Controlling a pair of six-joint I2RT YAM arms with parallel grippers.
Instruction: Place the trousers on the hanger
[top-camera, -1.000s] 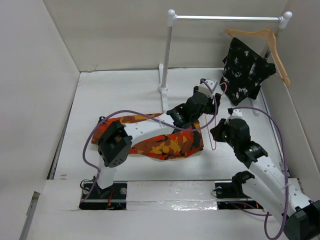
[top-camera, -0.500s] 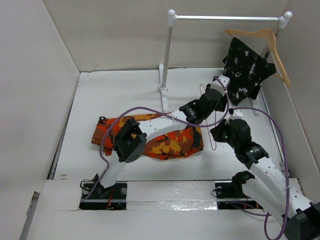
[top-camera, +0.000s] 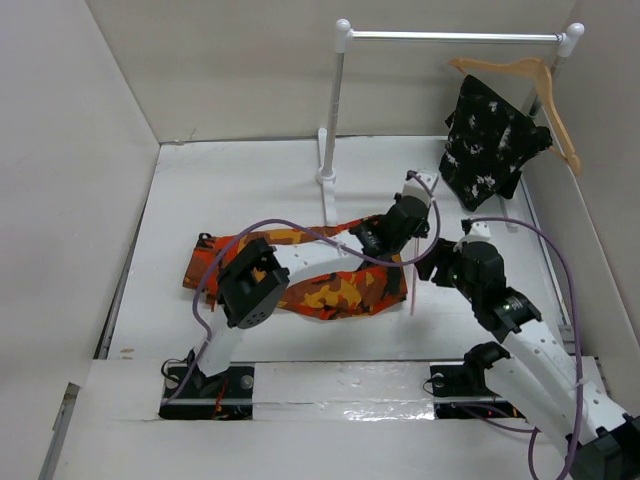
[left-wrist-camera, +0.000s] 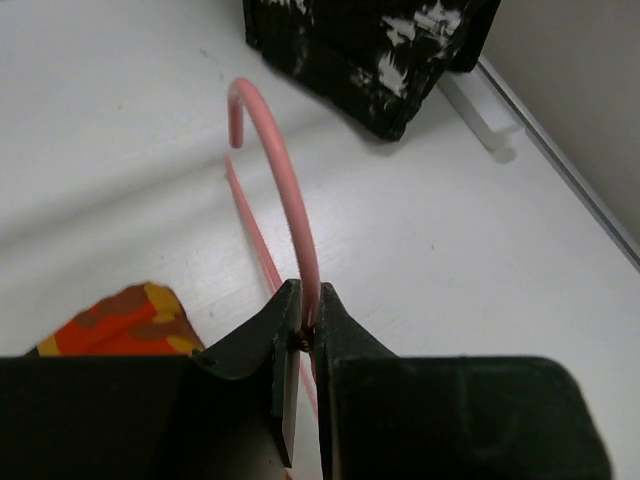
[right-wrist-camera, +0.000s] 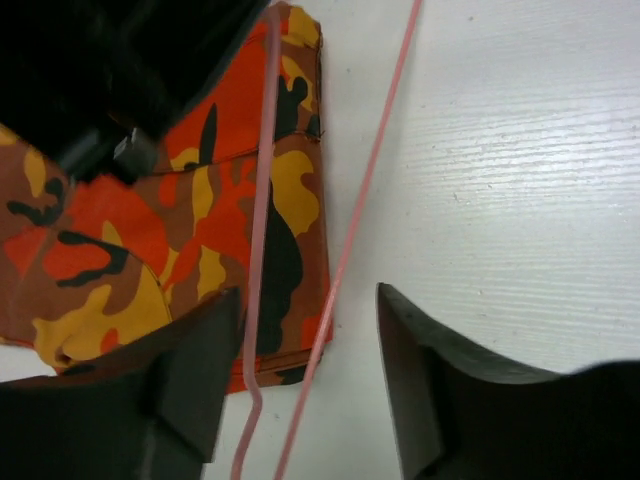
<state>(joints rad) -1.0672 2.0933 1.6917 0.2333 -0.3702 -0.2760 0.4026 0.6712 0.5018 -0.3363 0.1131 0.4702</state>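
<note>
The camouflage trousers (top-camera: 335, 290) lie flat on the white table, partly under my left arm. The pink wire hanger (top-camera: 412, 288) stands at their right end. My left gripper (top-camera: 420, 190) is shut on the hanger's neck just below the hook (left-wrist-camera: 285, 180); in the left wrist view the gripper (left-wrist-camera: 308, 300) pinches the wire, with a trouser corner (left-wrist-camera: 120, 320) at lower left. My right gripper (top-camera: 435, 262) is open. In the right wrist view two hanger wires (right-wrist-camera: 370, 190) run between its spread fingers (right-wrist-camera: 310, 300) over the trousers' edge (right-wrist-camera: 200, 230), touching neither finger.
A white clothes rail (top-camera: 340, 110) stands at the back. A wooden hanger (top-camera: 530, 85) with a black speckled garment (top-camera: 490, 135) hangs at its right end, close to my left gripper. Enclosure walls close in on the left, back and right.
My left gripper has closed on the hanger's neck after reaching toward the hook. My right gripper has opened and let go of the hanger wire.
</note>
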